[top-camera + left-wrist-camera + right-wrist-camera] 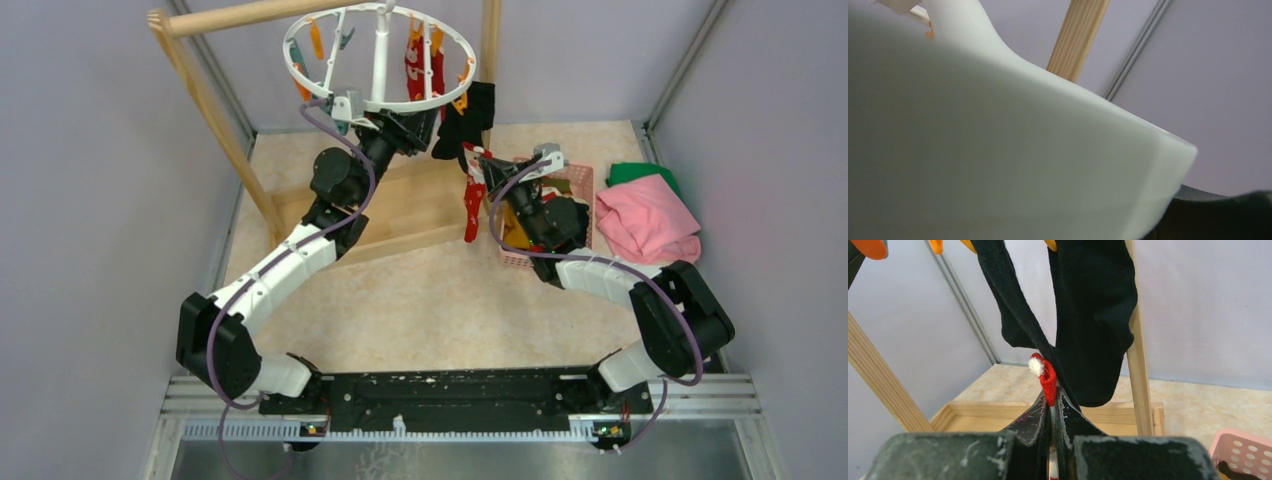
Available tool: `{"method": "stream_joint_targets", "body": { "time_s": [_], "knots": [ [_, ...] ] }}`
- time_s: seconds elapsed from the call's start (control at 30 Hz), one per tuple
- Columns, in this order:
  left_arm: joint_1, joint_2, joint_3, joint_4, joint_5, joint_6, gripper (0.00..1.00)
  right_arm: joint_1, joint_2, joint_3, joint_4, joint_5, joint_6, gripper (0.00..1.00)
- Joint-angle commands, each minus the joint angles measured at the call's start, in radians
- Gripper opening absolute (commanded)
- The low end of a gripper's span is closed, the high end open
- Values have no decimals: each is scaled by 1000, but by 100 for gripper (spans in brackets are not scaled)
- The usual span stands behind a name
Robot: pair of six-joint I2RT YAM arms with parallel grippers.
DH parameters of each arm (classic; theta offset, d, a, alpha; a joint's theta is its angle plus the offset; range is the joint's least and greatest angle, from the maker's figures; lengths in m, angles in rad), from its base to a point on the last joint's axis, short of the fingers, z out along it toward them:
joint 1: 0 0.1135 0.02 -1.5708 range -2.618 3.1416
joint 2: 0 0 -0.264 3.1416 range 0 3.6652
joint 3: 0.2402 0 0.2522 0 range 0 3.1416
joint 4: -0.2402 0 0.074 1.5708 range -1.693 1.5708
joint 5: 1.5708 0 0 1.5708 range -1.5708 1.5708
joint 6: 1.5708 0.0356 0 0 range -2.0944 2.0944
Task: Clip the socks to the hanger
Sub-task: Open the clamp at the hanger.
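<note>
The white ring hanger (380,50) hangs at the top with orange and teal clips. Red patterned socks (418,65) and black socks (470,118) hang from it. My right gripper (480,160) is shut on a red-white patterned sock (471,205) that dangles below it, just under the black socks. In the right wrist view the sock's red cuff (1048,382) is pinched in the gripper (1053,396), touching the black socks (1093,315). My left gripper (420,125) is under the ring's near rim. White hanger plastic (998,150) fills the left wrist view and hides its fingers.
The wooden rack (210,110) stands around the hanger, with its base tray (400,210) on the table and a post (1139,365) close by. A pink basket (575,180) sits right of the right gripper. Pink (650,225) and green (640,172) cloths lie at far right.
</note>
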Motion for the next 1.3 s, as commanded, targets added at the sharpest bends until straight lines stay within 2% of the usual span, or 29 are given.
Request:
{"method": "stream_joint_targets", "body": {
  "time_s": [0.0, 0.7, 0.97, 1.27],
  "knots": [
    [3, -23, 53, 22, -14, -5, 65, -13, -36, -3, 41, -10, 16, 0],
    [4, 14, 18, 165, 23, 90, 63, -13, -37, -6, 41, -8, 16, 0],
    [4, 5, -1, 180, 82, 101, 66, -14, -36, -5, 41, -8, 16, 0],
    [3, 1, -2, 159, 84, 115, 68, -14, -32, -1, 41, -14, 21, 0]
  ]
}}
